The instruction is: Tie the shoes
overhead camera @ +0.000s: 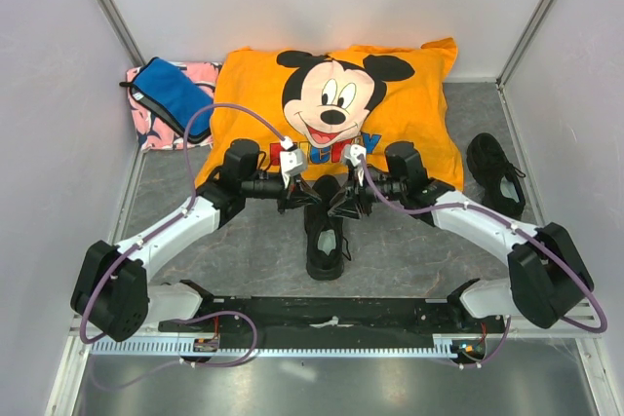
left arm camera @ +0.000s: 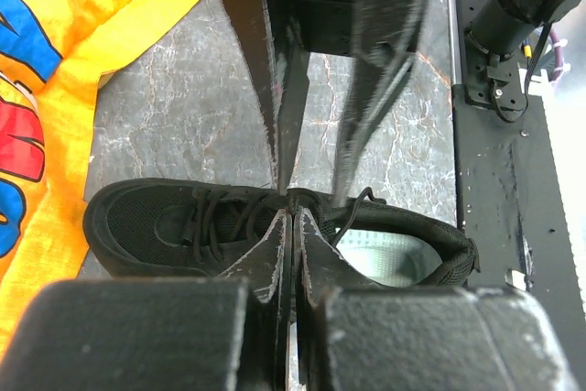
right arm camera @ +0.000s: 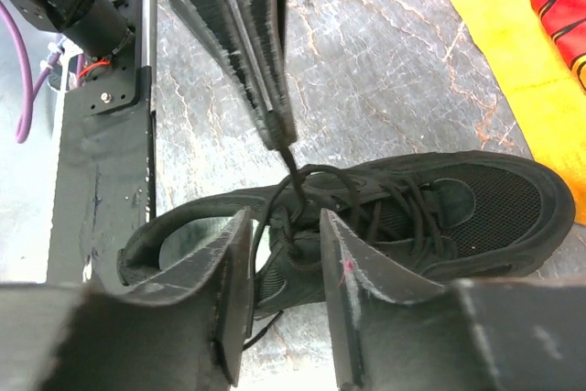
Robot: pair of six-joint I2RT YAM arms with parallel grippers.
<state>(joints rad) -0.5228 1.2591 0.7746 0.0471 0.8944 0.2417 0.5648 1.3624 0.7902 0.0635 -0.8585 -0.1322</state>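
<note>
two black sneakers: one shoe [overhead camera: 325, 241] lies in the middle of the grey marbled table [overhead camera: 244, 250], toe just beside the near edge of the pillow [overhead camera: 409, 94], heel toward the black base rail [overhead camera: 331, 314]. the second shoe [overhead camera: 495, 174] sits well apart at the right, beside the pillow's right edge and near the white side wall. there is one orange pillow, printed with a mickey mouse face. the coloured letters under the face are partly covered by the arms, and what shows reads as part of "mickey". one blue pouch [overhead camera: 171, 94] rests on one pink patterned cloth [overhead camera: 156, 133] in the far left corner.

two grippers meet over the middle shoe. the left gripper [left arm camera: 291, 226] has its fingers pressed together, pinching a thin black lace [right arm camera: 291, 167] that rises from the eyelets. the right gripper [right arm camera: 284, 226] has its fingers spread, one on either side of that lace above the shoe's tongue.

bare table shows on both sides of the middle shoe, under each forearm.
</note>
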